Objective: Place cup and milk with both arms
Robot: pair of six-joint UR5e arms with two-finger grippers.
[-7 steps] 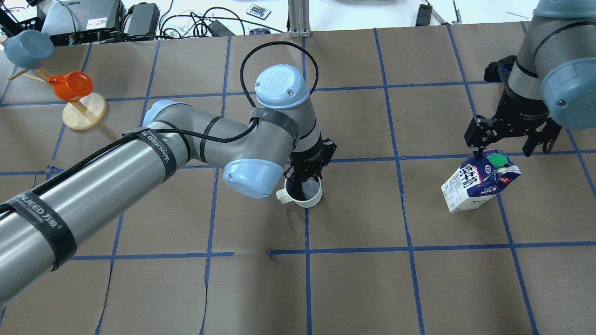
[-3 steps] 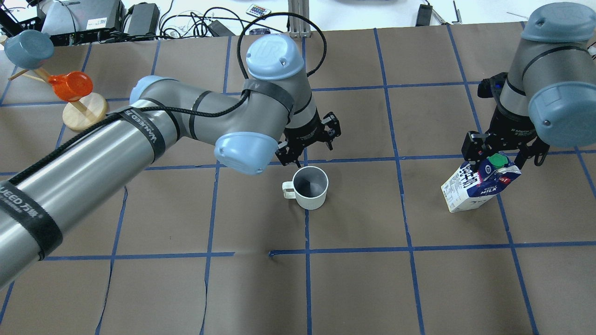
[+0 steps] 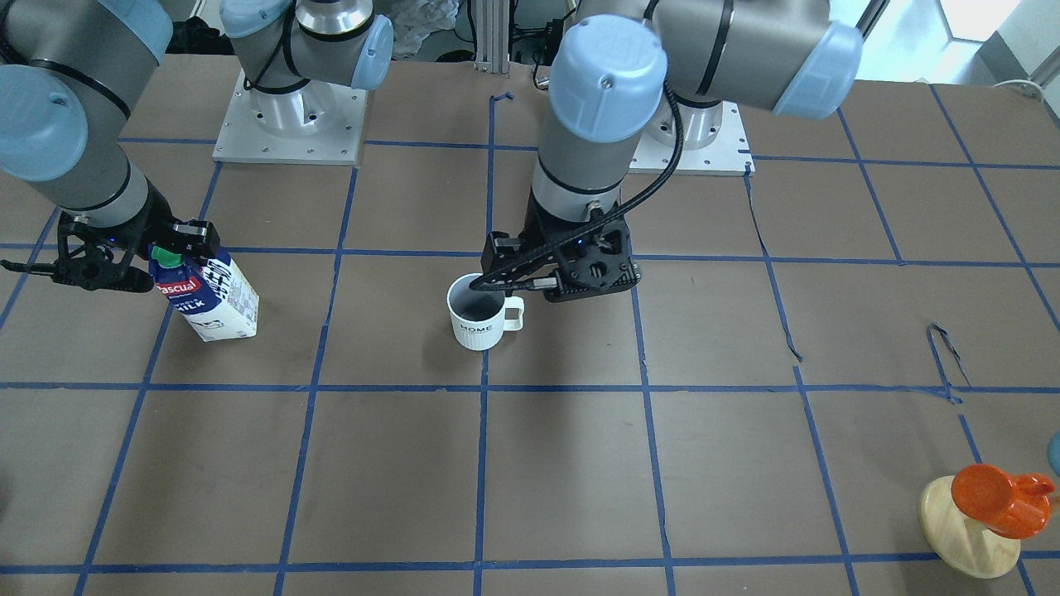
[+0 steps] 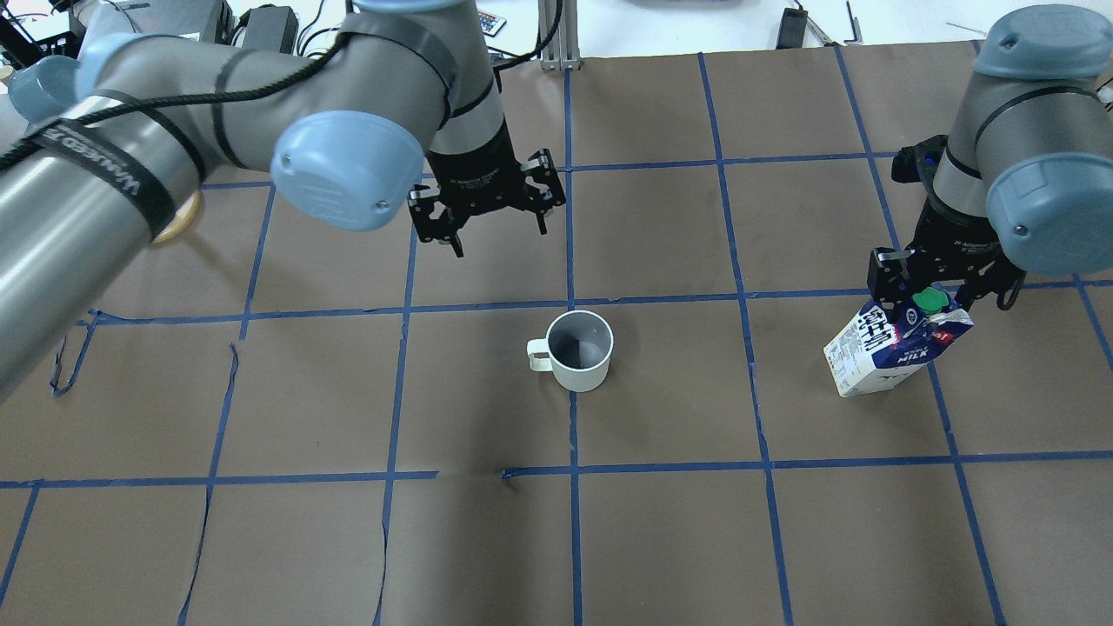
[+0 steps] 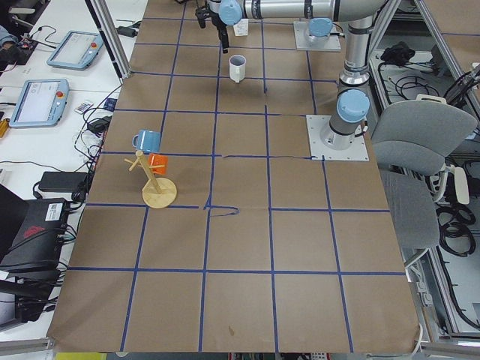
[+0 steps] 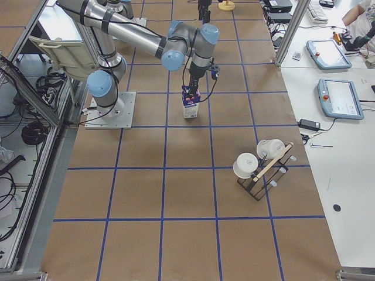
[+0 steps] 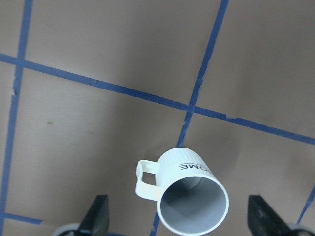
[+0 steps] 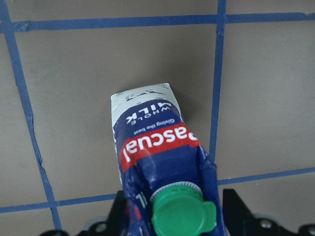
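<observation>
Cup (image 4: pixel 581 352) free beneath left gripper (image 4: pixel 498 239), jaws wide; right gripper (image 4: pixel 937 291) straddles milk (image 4: pixel 874 356) top, clamping unclear.

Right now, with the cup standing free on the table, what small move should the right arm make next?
Probably close the right gripper on the milk. Its jaws stand open astride the milk, which rests on the table, and the left gripper is open, clear of the cup.
</observation>
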